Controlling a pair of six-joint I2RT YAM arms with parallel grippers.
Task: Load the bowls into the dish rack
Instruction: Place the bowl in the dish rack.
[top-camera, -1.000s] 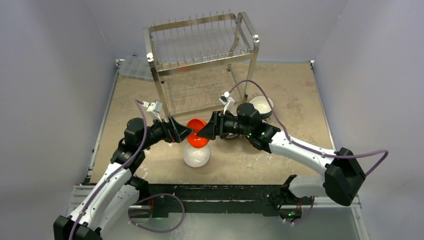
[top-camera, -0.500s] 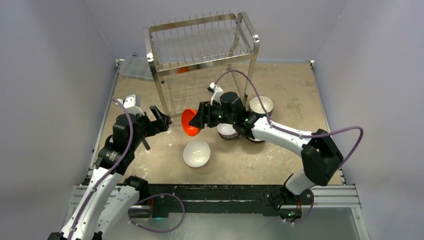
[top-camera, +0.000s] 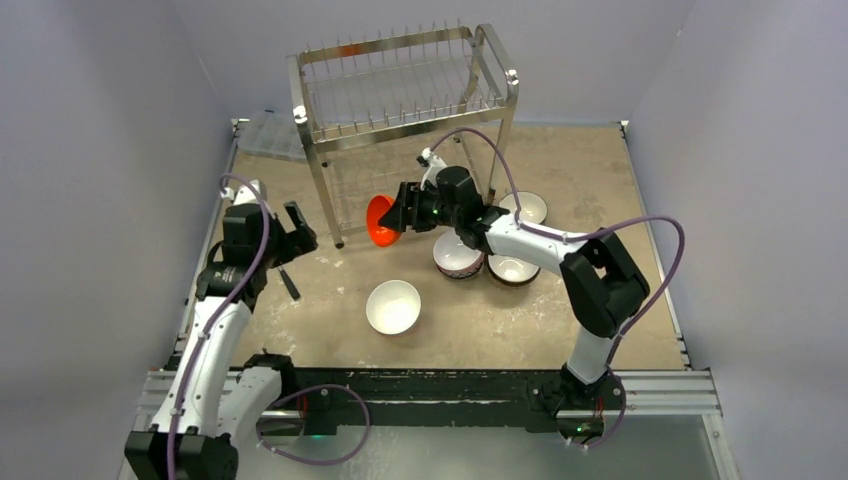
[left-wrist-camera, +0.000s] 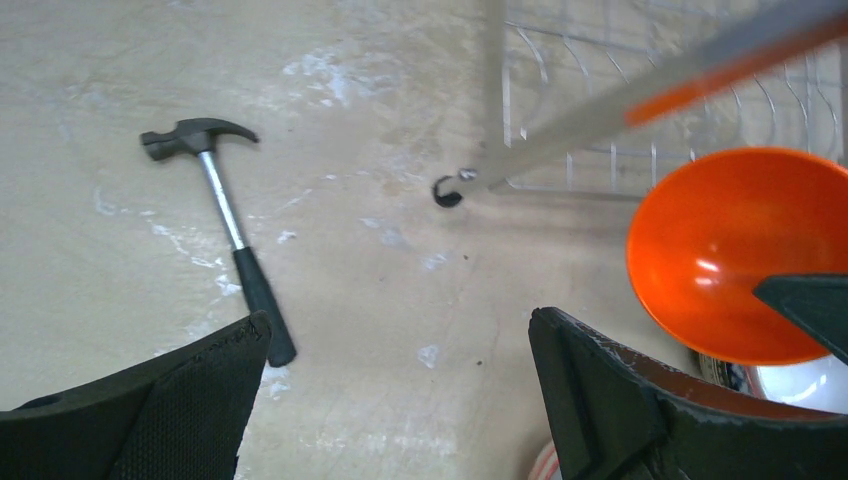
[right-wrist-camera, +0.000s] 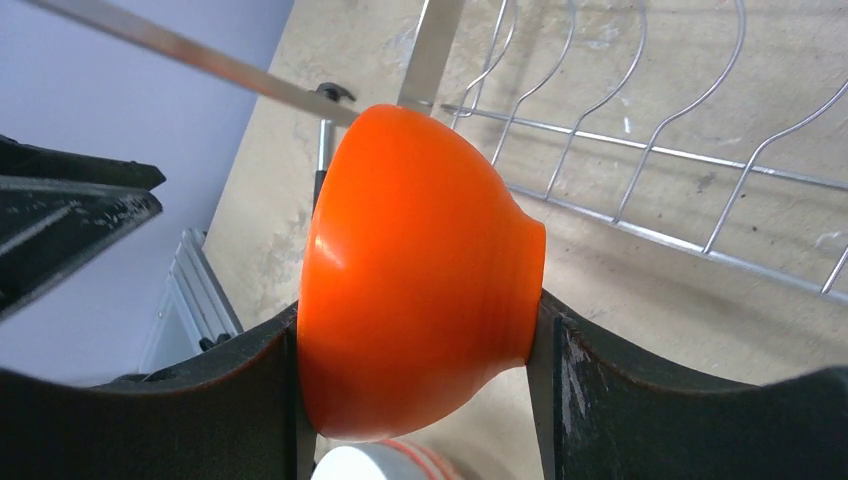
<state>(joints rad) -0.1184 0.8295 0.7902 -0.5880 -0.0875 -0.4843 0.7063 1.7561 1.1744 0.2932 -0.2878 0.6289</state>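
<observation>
Tan, scuffed tabletop (top-camera: 620, 300), streaked with pale chalky marks, sits inside a booth of plain lavender-grey walls (top-camera: 90, 150). A black and aluminium rail (top-camera: 480, 385) runs along its near edge. At the far middle you have the dish rack (top-camera: 400, 90). Your right gripper (top-camera: 398, 216) is clamped on the orange bowl (top-camera: 378, 224), which is tipped on its side in the air, just in front of the rack's lower tier and beside its front left leg. Your left gripper (top-camera: 300, 230) hangs spread wide and empty, near a hammer (left-wrist-camera: 225, 225) lying on the surface. A white bowl (top-camera: 392, 306) sits upright in the near middle. Three more bowls (top-camera: 458, 255) cluster under your right arm. A clear plastic box (top-camera: 268, 135) lies at the far left corner.
</observation>
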